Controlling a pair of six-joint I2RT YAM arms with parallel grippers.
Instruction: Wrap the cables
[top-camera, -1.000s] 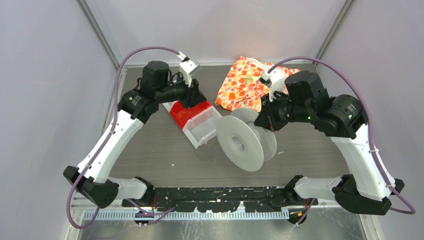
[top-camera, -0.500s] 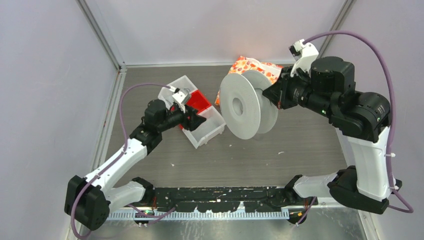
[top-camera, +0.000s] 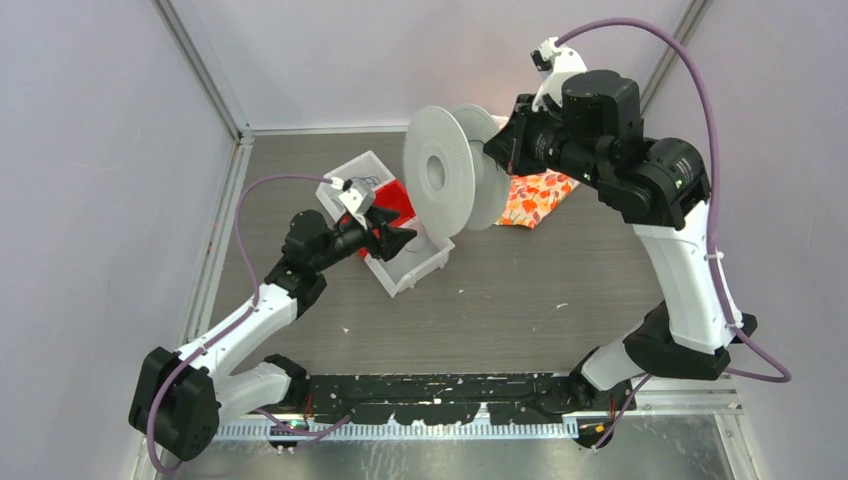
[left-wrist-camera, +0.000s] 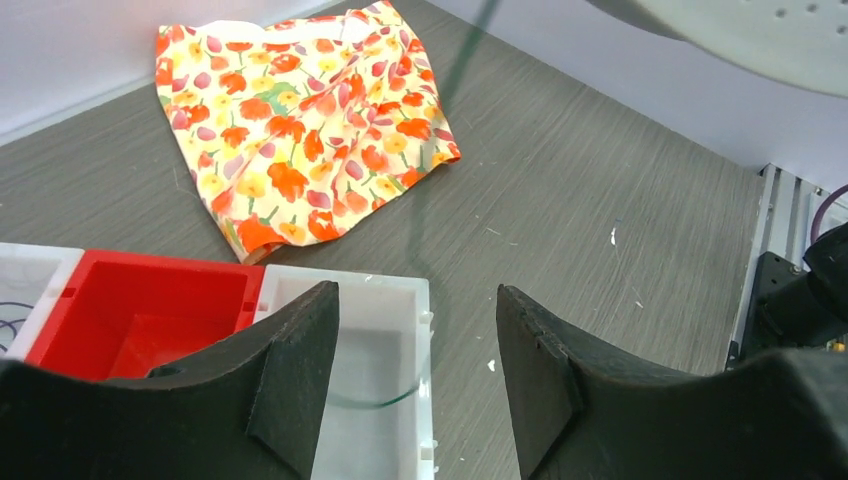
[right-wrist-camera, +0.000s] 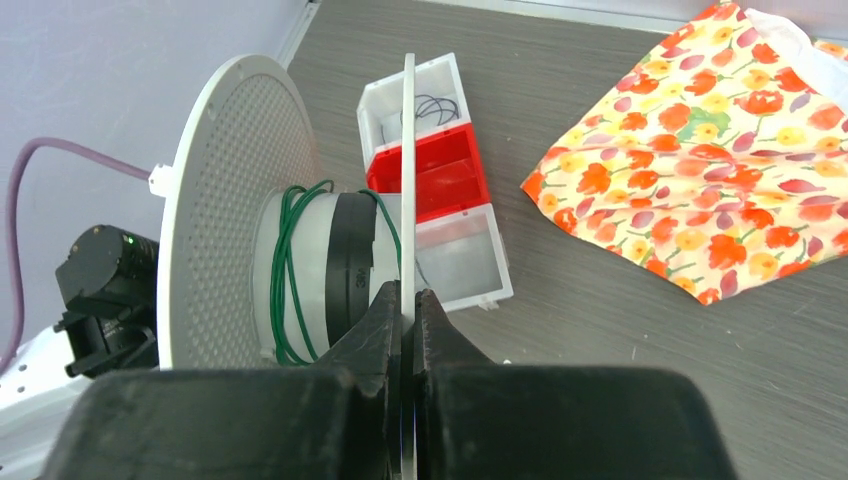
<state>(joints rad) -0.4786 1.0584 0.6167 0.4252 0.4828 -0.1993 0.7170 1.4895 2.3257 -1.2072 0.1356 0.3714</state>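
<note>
Cables (right-wrist-camera: 285, 270): a few green turns on the spool (right-wrist-camera: 225, 190) hub, with one strand dropping into a white box (left-wrist-camera: 380, 283) toward the table's far-left corner. Risk: the slack strand could snag the box rim or let turns slide off the hub. Left tool (left-wrist-camera: 415, 305) gapes, the strand passing its gap, apparently ungripped. Right tool (right-wrist-camera: 408, 300) is pinched on the spool flange, held above the far edge.

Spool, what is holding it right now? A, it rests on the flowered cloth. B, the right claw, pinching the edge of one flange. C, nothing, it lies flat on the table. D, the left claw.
B: the right wrist view shows the right claw closed on the thin flange edge of the spool, while the left claw stands open with nothing in it.
</note>
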